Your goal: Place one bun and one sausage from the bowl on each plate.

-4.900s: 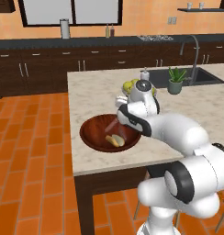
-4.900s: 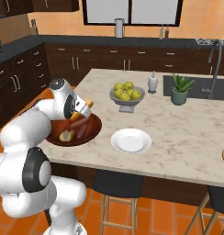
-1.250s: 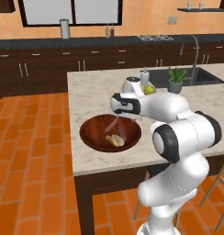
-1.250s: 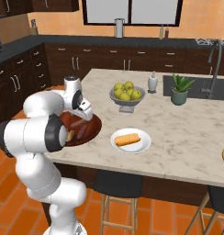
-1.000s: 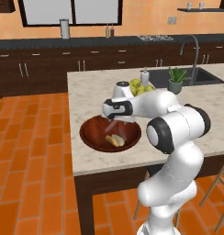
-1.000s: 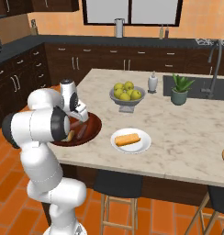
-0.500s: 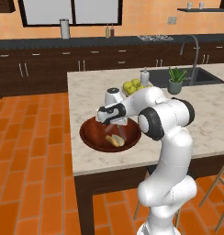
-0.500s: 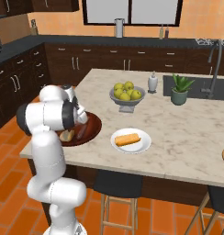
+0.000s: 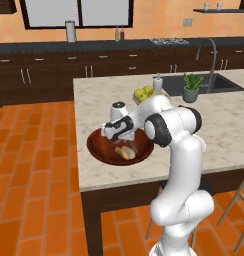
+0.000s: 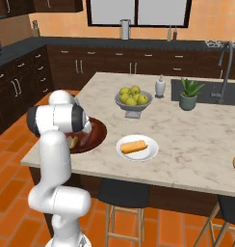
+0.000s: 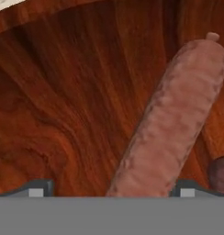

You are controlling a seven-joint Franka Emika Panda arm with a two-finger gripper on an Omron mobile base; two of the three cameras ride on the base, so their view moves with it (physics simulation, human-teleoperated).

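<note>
A bun (image 10: 134,145) now lies on the white plate (image 10: 150,153); the tool (image 11: 111,190) has dropped into the bowl (image 9: 96,147), fingers spread around a sausage (image 11: 173,124), ready to grasp.

A grey fruit bowl (image 10: 133,110) of yellow-green fruits (image 10: 131,96) stands mid-worktop (image 10: 196,140), a white bottle (image 10: 160,86) and potted plant (image 10: 189,94) near the sink (image 10: 220,91).

The gripper (image 11: 109,192) has come down from above the bowl (image 9: 96,150) into it. Its fingertips (image 11: 38,189) now sit spread either side of a sausage (image 11: 171,124) lying between them on the bowl floor.
</note>
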